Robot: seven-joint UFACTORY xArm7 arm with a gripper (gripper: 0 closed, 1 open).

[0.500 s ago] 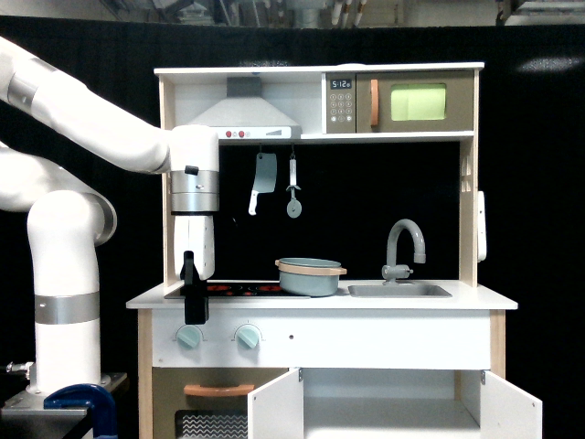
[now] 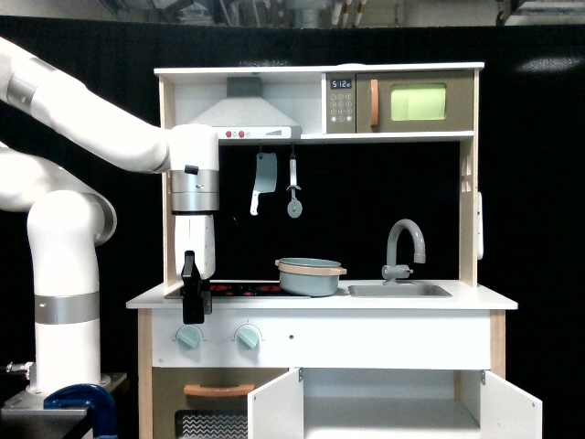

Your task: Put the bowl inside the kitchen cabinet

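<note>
The grey-blue bowl with a peach rim sits on the toy kitchen's countertop, between the stove and the sink. The kitchen cabinet below the counter stands with both small white doors swung open, showing its white inside. My gripper hangs pointing down at the counter's front left corner, well to the exterior view's left of the bowl. Its black fingers are seen edge-on, so the gap between them does not show. Nothing is visibly held.
The stove top lies beside the gripper, with two knobs on the front panel. A grey faucet rises behind the sink. A toy cleaver and utensil hang above. The oven door's peach handle is lower left. The microwave sits top right.
The gripper has opened at the counter's front left corner. The bowl and cabinet doors have not moved.
</note>
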